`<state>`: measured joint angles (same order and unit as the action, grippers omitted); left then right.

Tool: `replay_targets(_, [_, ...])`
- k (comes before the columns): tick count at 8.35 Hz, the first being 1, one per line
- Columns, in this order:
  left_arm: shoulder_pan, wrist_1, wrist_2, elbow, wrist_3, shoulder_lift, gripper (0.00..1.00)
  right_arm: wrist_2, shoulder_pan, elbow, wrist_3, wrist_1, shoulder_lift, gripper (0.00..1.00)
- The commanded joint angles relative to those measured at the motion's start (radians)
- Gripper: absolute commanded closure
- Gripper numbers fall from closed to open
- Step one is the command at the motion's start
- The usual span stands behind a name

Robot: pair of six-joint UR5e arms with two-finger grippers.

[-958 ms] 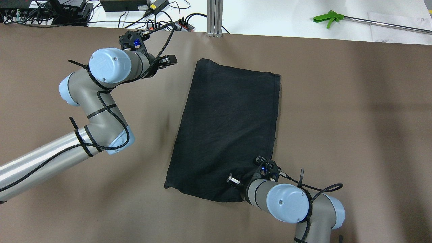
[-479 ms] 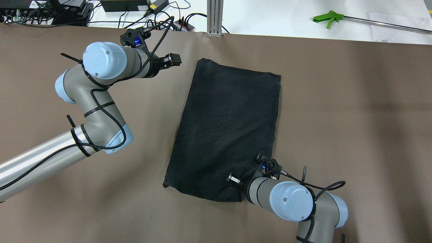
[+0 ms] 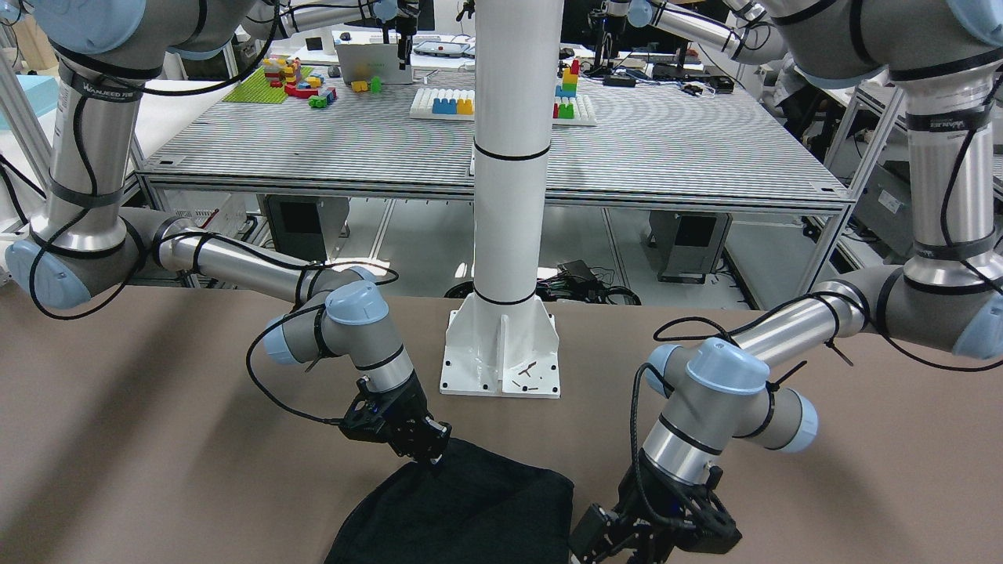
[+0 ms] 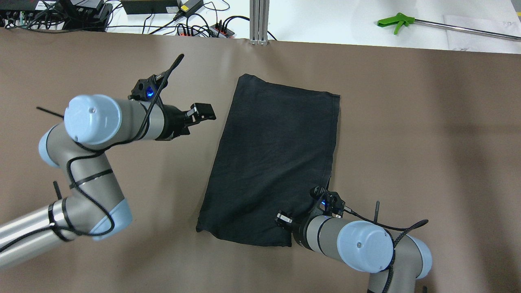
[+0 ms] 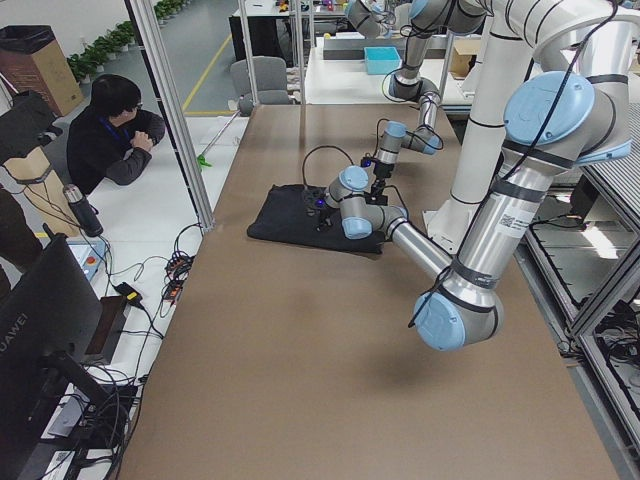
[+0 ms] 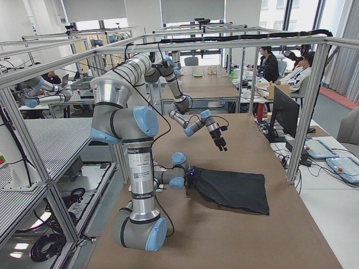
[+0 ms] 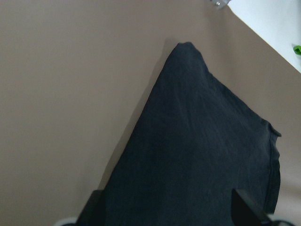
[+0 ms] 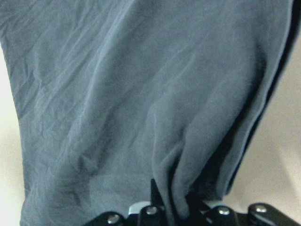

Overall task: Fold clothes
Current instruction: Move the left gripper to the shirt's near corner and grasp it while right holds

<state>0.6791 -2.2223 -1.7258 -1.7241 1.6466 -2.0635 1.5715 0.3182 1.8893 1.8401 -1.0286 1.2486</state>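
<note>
A black cloth (image 4: 272, 162), folded to a long rectangle, lies slantwise in the middle of the brown table (image 4: 407, 122). My right gripper (image 4: 287, 224) is at its near right corner, shut on a bunched fold of the cloth (image 8: 174, 197); the front-facing view shows it pinching the edge (image 3: 429, 453). My left gripper (image 4: 205, 113) is open and empty, hovering just left of the cloth's left edge. In the left wrist view its fingers (image 7: 96, 207) stand wide apart over the cloth (image 7: 202, 155).
A green grabber tool (image 4: 392, 20) and paper lie on the white surface beyond the table. Cables and a power strip (image 4: 195, 28) run along the far edge by an aluminium post (image 4: 258, 20). The white robot column (image 3: 501, 235) stands behind. An operator (image 5: 110, 140) sits beside the table.
My left arm has swung toward the near side, taking its open gripper from by the cloth's far left corner to beside its left edge. The right gripper keeps its hold, lifting slowly.
</note>
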Motion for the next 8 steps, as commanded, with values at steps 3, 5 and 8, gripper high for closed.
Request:
replay_targets(3, [-0.234,-0.289,0.176,-0.080,0.099,0.267,0.06,-0.007,0.001,0.011,-0.113,0.002,0.009,1.00])
replay_targets(5, [-0.312,-0.237,0.258,-0.071,0.102,0.247,0.06,-0.007,0.001,0.010,-0.116,0.002,0.009,1.00])
replay_targets(8, [-0.351,-0.200,0.287,-0.024,0.101,0.214,0.06,-0.010,0.001,0.013,-0.114,0.002,0.011,1.00])
